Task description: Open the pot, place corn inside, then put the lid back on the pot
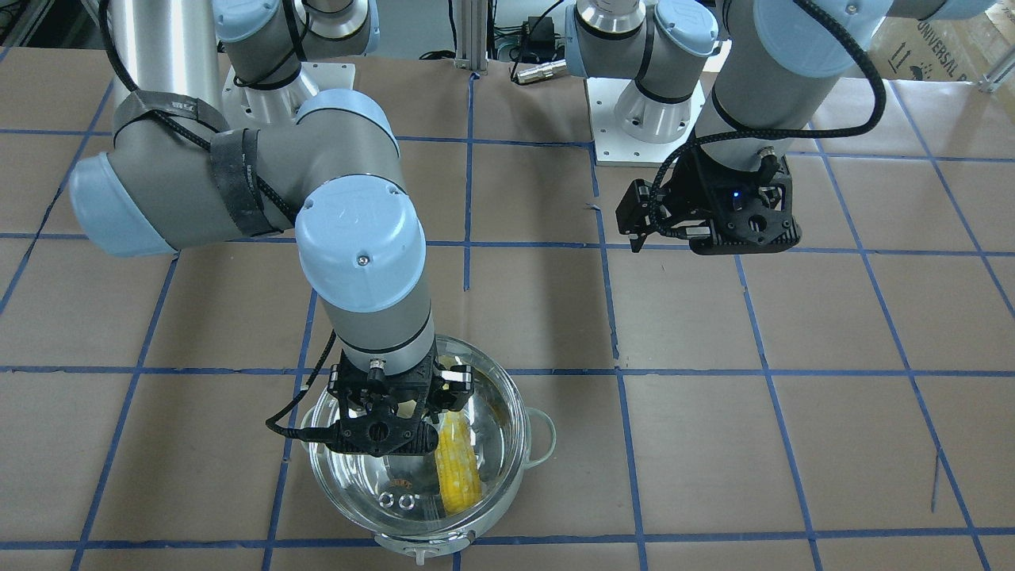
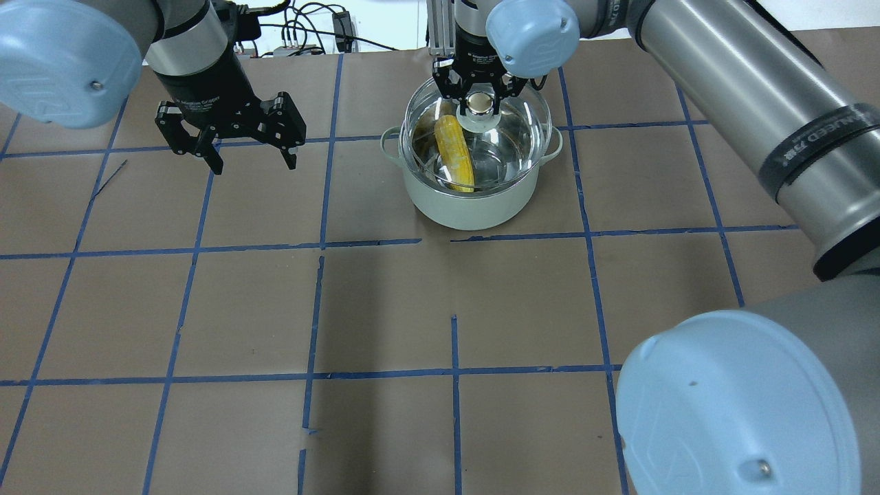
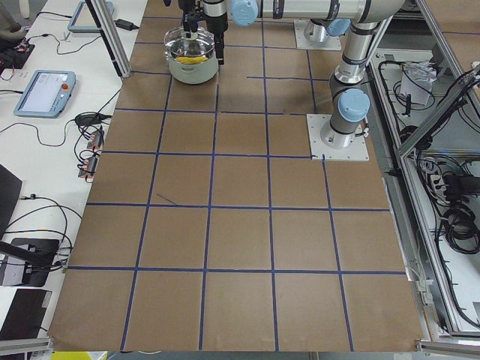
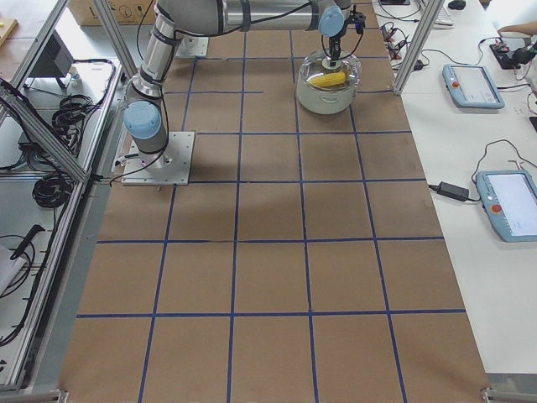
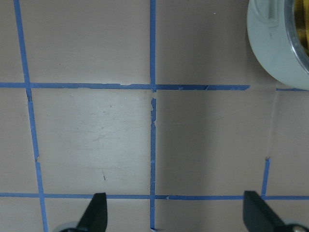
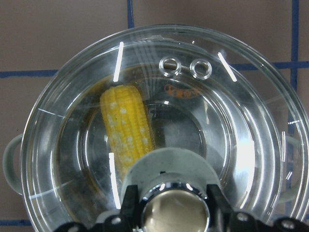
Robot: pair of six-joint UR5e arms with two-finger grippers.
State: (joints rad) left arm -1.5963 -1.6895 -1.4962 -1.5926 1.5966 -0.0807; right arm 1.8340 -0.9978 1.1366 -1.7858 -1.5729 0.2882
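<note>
As viewed from over the robot's shoulders, noted nearest only the brown paper table [image 2: 385,309] with its blue tape grid [image 2: 454,412]. Farther out, right of centre, recorded the pot [image 2: 467,210] standing upright on the table, pale outside and shiny inside, with one small loop handle [image 2: 390,148] showing on each side. Found the corn [image 2: 455,151] lying on the bottom inside the pot, yellow with whitish patches, toward the robot's left side and off the centre. Observed the lid [image 2: 515,130] level over the pot's mouth, covering it rim to rim; could not tell whether seated on the rim or held just above it. Logged two small metal vent rings [image 6: 170,64] in the glass, side by side. Saw the right gripper [image 2: 480,103] pointing straight down over the pot, fingers [image 6: 129,208] narrowed onto the knob [image 6: 173,210] from both sides and touching it, so gripping the lid by the knob. At about the same depth but well apart to the left, noted the left gripper [image 2: 254,161] hanging above bare table, pointing down, spread wide, holding nothing; in its own wrist view, caught only a corner of the pot at top right. Beyond both, at the table's far edge, glimpsed cables [image 2: 309,34].
</note>
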